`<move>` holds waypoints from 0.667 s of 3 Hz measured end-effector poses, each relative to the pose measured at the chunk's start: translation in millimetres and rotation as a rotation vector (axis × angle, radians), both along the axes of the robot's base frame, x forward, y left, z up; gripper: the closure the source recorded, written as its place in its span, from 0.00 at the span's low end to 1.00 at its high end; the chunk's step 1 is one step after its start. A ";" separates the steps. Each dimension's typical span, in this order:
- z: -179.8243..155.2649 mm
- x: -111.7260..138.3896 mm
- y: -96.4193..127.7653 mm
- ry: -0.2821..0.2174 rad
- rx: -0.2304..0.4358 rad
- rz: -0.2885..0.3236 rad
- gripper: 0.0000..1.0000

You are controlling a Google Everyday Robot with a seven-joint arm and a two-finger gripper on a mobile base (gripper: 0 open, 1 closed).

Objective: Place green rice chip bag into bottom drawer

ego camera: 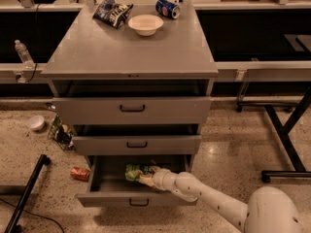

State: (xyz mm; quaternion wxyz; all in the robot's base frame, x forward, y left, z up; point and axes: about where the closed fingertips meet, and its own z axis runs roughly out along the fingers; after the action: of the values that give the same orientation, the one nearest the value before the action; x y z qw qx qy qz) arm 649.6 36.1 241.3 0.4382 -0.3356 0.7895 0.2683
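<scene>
The bottom drawer [112, 198] of the grey cabinet is pulled open. The green rice chip bag [137, 172] lies inside it, left of the middle. My gripper [151, 177] reaches into the drawer from the right and sits at the bag's right end, touching it. My white arm [214, 203] runs from the lower right into the drawer.
The two upper drawers [132, 110] stand slightly open. On the cabinet top sit a dark chip bag [112, 12], a white bowl [145, 24] and a blue can [167, 8]. A red can [80, 173], a white bowl [36, 123] and black table legs [284, 144] are on the floor around.
</scene>
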 end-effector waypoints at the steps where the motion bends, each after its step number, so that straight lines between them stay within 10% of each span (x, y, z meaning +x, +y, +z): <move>1: 4.6 -5.9 -14.6 0.017 -0.016 -0.043 0.00; 2: 30.4 -39.5 -73.2 0.073 -0.016 -0.151 0.00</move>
State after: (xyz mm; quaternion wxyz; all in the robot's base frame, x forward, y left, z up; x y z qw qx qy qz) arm 610.1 -37.1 271.7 0.4253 -0.2686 0.8303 0.2401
